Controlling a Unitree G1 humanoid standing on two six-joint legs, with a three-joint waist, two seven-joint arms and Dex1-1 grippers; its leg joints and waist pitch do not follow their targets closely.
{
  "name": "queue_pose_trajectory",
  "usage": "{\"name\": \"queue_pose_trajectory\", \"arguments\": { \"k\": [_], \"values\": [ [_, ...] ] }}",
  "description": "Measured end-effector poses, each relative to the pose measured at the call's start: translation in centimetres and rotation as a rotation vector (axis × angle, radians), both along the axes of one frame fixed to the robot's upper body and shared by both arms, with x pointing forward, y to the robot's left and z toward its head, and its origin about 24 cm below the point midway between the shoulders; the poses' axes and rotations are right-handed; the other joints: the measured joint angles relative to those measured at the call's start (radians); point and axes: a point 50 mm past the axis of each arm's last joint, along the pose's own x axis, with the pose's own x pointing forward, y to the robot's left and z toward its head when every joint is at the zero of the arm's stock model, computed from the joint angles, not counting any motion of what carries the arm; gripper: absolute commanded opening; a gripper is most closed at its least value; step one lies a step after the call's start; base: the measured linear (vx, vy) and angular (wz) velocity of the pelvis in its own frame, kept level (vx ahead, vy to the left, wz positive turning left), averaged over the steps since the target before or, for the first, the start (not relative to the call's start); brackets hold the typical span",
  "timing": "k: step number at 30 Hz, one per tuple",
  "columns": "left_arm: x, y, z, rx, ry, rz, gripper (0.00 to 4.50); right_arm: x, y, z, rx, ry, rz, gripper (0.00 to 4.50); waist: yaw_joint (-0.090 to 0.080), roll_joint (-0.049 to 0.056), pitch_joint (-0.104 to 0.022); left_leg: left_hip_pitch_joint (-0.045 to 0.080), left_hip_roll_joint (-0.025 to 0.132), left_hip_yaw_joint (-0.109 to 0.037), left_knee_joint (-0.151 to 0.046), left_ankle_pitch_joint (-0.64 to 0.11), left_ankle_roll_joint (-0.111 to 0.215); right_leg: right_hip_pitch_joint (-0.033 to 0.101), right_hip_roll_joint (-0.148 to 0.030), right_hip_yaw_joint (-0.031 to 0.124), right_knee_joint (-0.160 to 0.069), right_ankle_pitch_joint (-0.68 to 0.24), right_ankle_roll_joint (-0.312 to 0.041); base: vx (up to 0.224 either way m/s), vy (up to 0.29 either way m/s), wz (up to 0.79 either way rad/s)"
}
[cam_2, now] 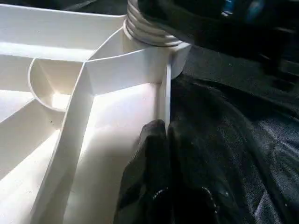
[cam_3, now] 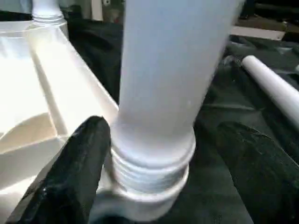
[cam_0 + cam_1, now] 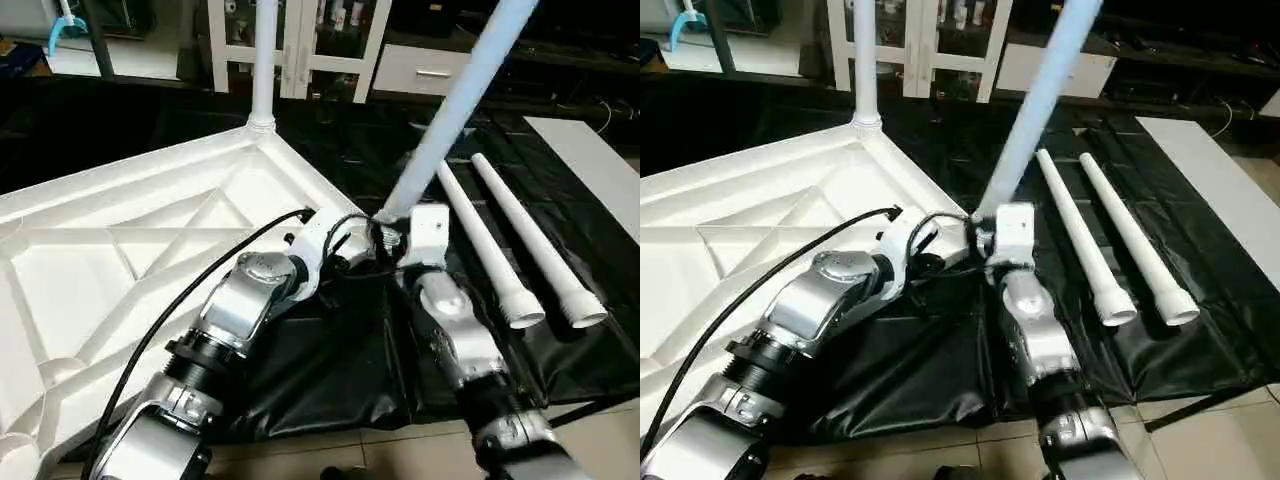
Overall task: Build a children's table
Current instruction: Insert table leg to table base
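Plainly, the risk is sitting in the leaning leg [image 3: 455, 110]. The table top [image 3: 120, 260] is lying underside up on the black sheet [image 3: 330, 370], with one leg [image 3: 263, 60] standing upright in its far corner socket. The second leg is resting with its threaded end in the near corner socket [image 1: 154, 51], but it is tilting steeply away from the top instead of standing straight.

The right gripper [image 2: 154, 154] is straddling that leg's base with its fingers [image 2: 77, 163] spread; one finger is lying against the threaded collar and the other is standing clear, so nothing is clamping the leg. The left gripper [image 1: 161, 163] is pinched shut over the top's side wall, bracing it.

Judging from this, a leg that is seated crooked and unheld is likely to topple out of the socket, or to cross its threads if it is turned at this angle. Falling, it could land on the two spare legs [image 3: 520, 250] lying just beside on the sheet and scatter them.
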Motion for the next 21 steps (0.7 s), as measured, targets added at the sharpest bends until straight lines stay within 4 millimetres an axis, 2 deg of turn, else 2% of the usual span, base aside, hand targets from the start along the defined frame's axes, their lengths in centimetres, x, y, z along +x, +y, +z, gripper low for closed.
{"name": "queue_pose_trajectory", "arguments": {
  "k": [9,17,21],
  "values": [
    [0.1,0.3,0.1,0.002,-0.004,0.004,0.00,-0.3,-0.4,0.2,-0.005,-0.007,0.024,3.92,-0.001,0.001,0.001,0.000,0.002,0.000,0.001,0.000,0.000,-0.002,0.002,0.001,0.000,0.003,-0.003,0.000,0.000,0.00],
    [0.6,1.8,0.5,0.019,-0.027,0.044,0.00,-1.8,-1.4,-0.9,-0.015,0.039,0.061,3.92,-0.002,0.002,0.001,0.001,0.002,0.001,0.002,0.000,0.000,-0.003,0.003,0.003,0.000,0.004,-0.003,0.000,0.000,0.00],
    [0.8,2.2,0.6,0.026,-0.036,0.058,0.00,-2.6,-1.5,-0.8,-0.017,0.035,0.113,3.92,0.002,0.003,0.002,0.000,0.002,0.002,0.004,0.000,0.000,-0.003,0.003,0.004,0.000,0.004,-0.003,0.000,0.000,0.00]
  ]
}}
